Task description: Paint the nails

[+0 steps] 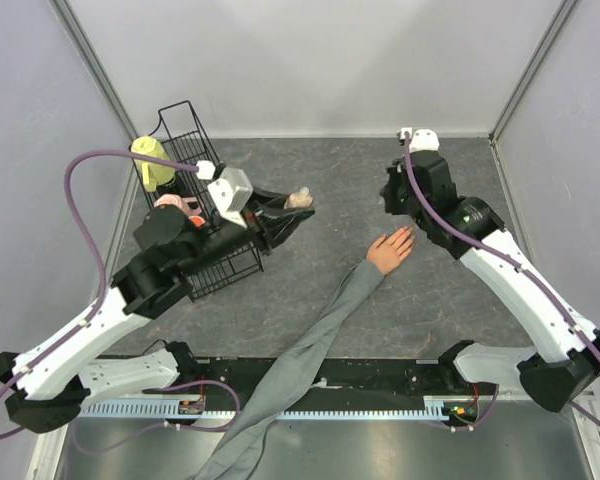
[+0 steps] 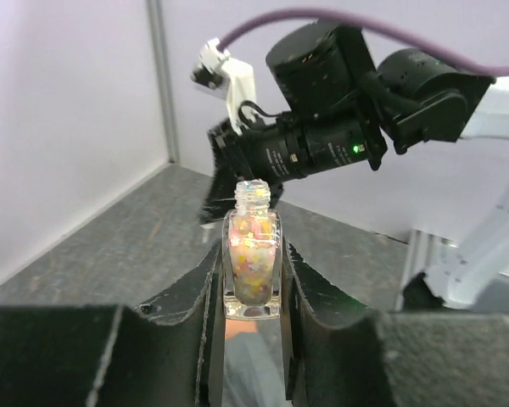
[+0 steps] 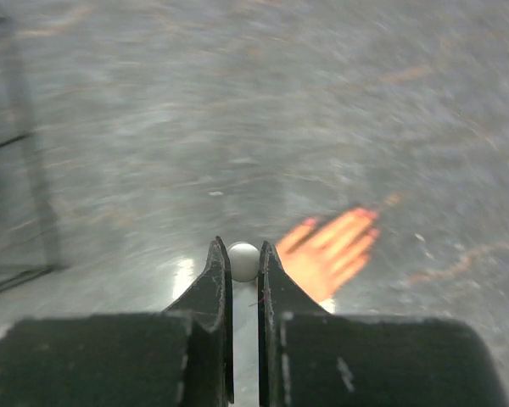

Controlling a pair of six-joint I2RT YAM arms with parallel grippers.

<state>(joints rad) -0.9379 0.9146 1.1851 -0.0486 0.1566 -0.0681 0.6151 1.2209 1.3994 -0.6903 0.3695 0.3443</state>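
1. Nails (image 1: 407,235) sit at the fingertips of the small peach-coloured mannequin hand (image 1: 390,250), which lies near the middle of the dark grey speckled table (image 1: 310,270). They are too small to tell if any paint is on them.
2. Long grey fabric sleeve (image 1: 310,360) of this hand runs back to the near edge of the table.
3. Right tool (image 3: 243,250) hangs above the table just beyond the fingertips, clamped on a small white round knob (image 3: 243,263). I judge the knob is the top of the brush cap, but the brush itself is hidden.
4. Left tool (image 2: 252,253) is clamped on a small square glass bottle of many-coloured glitter polish (image 2: 252,275). The bottle stands upright with an open neck, well to the left of the hand, beside the black wire basket (image 1: 195,200).
5. Step in hand, as I judge: bringing the brush to the nails.
6. Next move calls for lowering the right tool slowly over one fingertip, so that the brush touches only the nail. The bottle should be kept upright for dipping.
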